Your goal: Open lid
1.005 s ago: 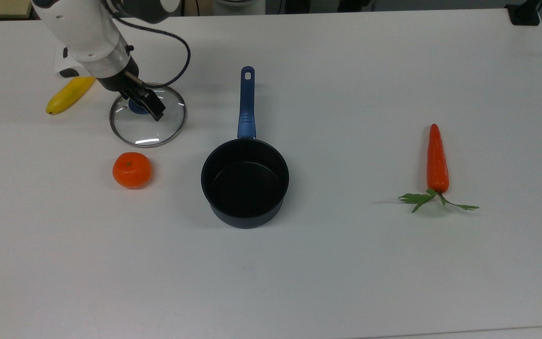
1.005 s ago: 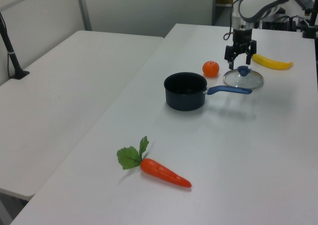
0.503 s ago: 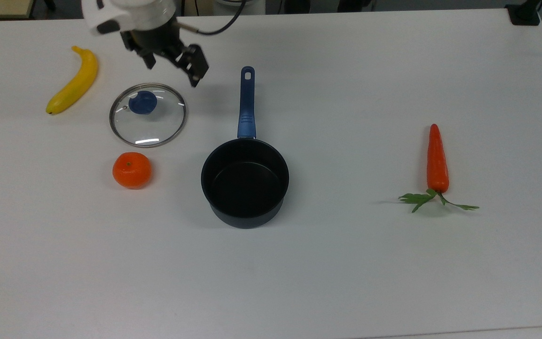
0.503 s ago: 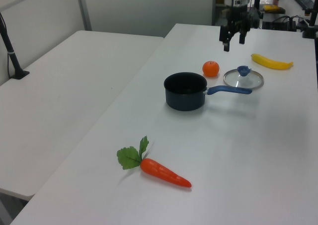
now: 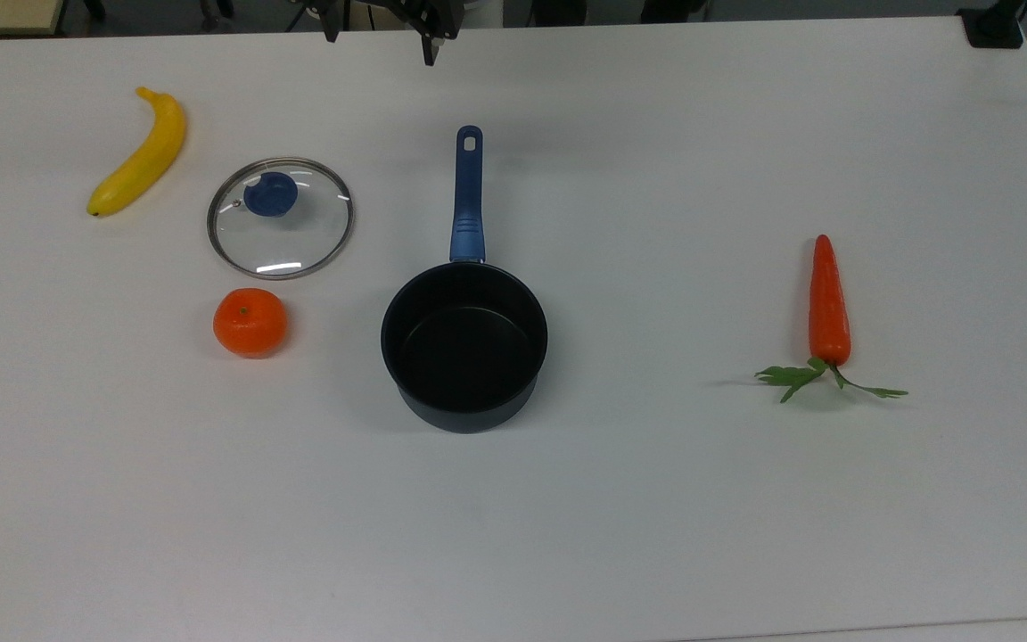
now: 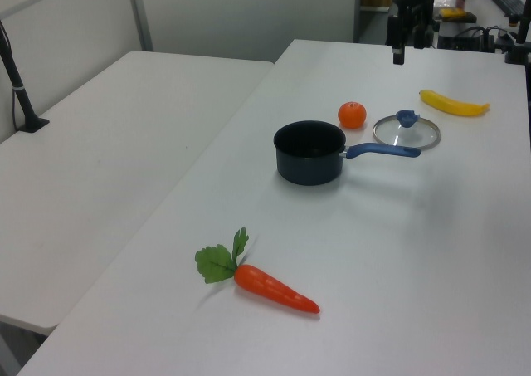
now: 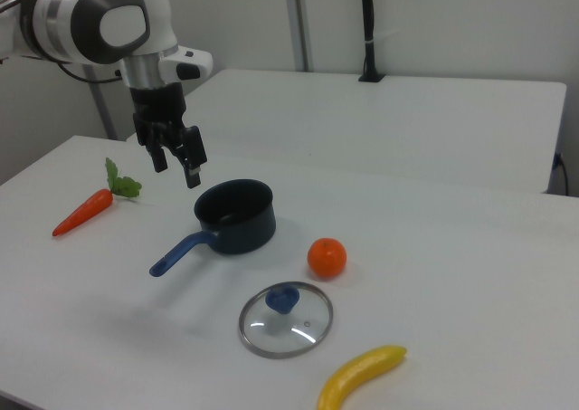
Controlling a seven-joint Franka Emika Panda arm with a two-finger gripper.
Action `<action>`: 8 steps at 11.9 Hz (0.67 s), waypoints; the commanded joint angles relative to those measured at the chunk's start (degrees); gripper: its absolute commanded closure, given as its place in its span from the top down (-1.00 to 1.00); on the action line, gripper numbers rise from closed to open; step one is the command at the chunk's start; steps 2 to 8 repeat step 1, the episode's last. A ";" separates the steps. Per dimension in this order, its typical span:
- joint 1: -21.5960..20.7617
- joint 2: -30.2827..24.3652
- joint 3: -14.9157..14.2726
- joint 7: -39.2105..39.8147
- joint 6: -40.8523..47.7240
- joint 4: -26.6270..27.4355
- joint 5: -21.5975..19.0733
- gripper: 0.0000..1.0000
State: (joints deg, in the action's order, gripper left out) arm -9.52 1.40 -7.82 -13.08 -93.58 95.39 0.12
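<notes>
The lid (image 5: 286,239), a clear glass disc with a metal rim and a blue knob (image 5: 269,194), lies flat on the white table, off the saucepan. It lies left of the dark saucepan (image 5: 464,343) in the top view and in front of it in the right view, lid (image 7: 298,324). My gripper (image 7: 175,168) hangs open and empty, high above the table near the pan's handle side. In the top view the gripper (image 5: 380,31) sits at the upper edge, far from the lid. In the left view the gripper (image 6: 411,42) is above and behind the lid (image 6: 406,132).
An orange (image 5: 250,323) sits just below the lid in the top view. A banana (image 5: 139,152) lies to the lid's upper left. The pan's blue handle (image 5: 467,196) points toward the top view's top. A carrot (image 5: 829,303) lies far right.
The open gripper left the lid's knob, rose, and moved toward the top view's upper right. The lid stayed flat on the table.
</notes>
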 commanded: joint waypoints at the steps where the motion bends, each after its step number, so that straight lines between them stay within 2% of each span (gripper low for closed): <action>1: -0.50 -1.40 -0.53 1.40 1.03 0.76 0.67 1.00; 8: -0.50 -1.40 -0.53 1.40 1.03 0.76 0.67 1.00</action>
